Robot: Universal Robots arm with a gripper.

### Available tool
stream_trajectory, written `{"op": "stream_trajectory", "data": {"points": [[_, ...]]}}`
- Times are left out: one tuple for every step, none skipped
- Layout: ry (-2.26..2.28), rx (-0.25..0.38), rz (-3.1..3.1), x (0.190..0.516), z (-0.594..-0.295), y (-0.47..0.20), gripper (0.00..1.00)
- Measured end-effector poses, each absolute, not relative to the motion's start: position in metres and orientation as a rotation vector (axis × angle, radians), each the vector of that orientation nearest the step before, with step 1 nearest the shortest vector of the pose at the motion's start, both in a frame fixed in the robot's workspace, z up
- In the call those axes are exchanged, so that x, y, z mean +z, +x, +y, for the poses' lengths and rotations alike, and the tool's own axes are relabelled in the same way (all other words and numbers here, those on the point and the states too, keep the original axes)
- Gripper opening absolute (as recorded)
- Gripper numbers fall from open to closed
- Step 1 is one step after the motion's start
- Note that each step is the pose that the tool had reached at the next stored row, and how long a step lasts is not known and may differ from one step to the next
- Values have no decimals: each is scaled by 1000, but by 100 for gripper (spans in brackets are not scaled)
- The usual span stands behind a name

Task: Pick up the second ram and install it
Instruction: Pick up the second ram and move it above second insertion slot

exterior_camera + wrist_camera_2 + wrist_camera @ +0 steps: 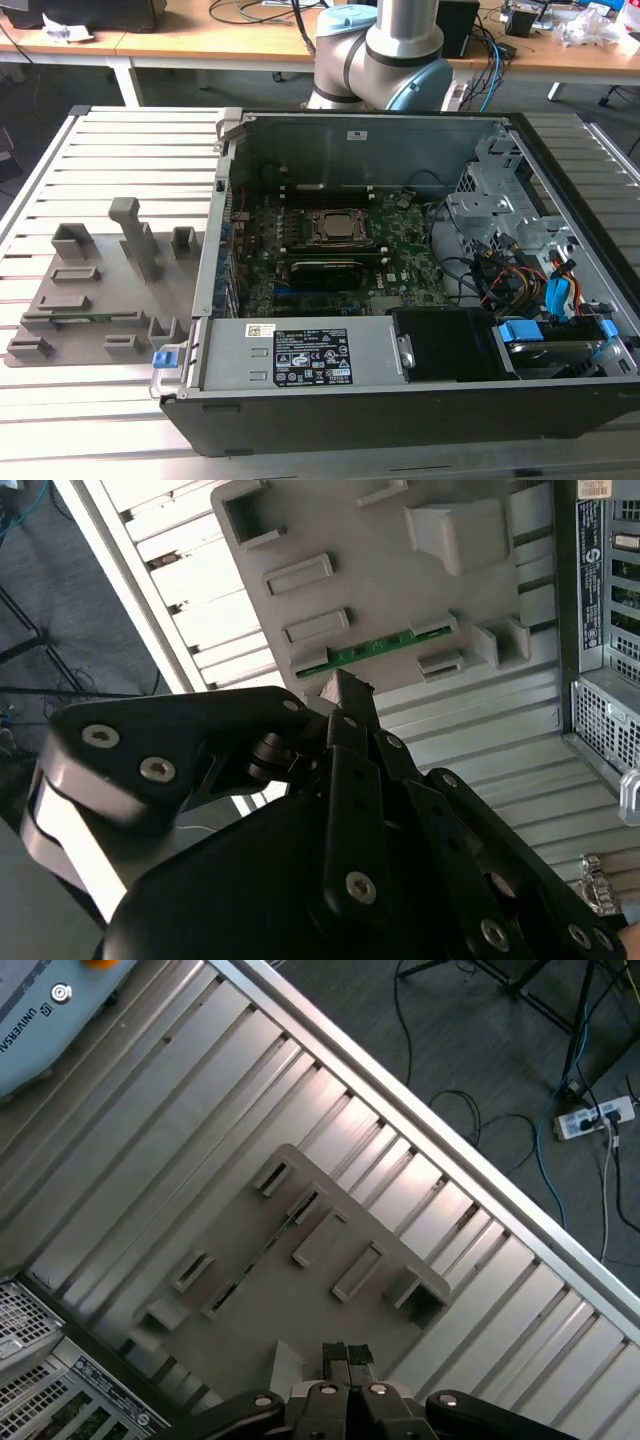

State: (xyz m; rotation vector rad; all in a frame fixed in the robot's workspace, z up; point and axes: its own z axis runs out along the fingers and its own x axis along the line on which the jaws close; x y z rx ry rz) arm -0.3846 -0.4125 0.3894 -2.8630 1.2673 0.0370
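Grey plastic fixture plate (100, 290) with raised holders sits on the slatted aluminium table (130, 150), just beside the open black-and-grey computer case (400, 400), on the exterior view's left. The second ram (380, 645), that thin green circuit-board stick, lies on edge in a long slot near one edge of the plate, between two small grey clips in the second wrist view. So it's in its holder, not picked up yet. The black gripper (346, 1352) hangs above the plate with nothing in it, and in both wrist views the two finger pads (335, 1353) look pressed together with no gap. From the second wrist view the fingertips line up close to the stick, but they look well clear of it and aren't touching. Inside the case you can see the broad green motherboard (400, 250) with the square metal CPU socket (340, 228) roughly in the middle. I can't make out from here what's sitting in the long black slots next to it.
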Motion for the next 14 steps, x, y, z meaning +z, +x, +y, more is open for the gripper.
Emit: {"op": "stream_trajectory", "data": {"points": [[-2876,37,1238,389,-412,-385,11],[-2886,37,1215,389,-412,-385,11],[-2893,37,1198,389,-412,-385,11],[-2898,37,1186,389,-412,-385,11],[-2908,37,1162,389,-412,-385,11],[-2918,38,1139,389,-412,-385,11],[-2912,38,1154,389,-412,-385,11],[-2898,37,1187,389,-412,-385,11],[-2878,37,1234,389,-412,-385,11],[-2852,37,1292,389,-412,-385,11],[-2828,36,1343,389,-412,-385,11],[-2814,36,1372,388,-412,-385,11],[-2804,36,1391,388,-412,-385,11],[-2783,36,1432,388,-412,-385,11]]}}
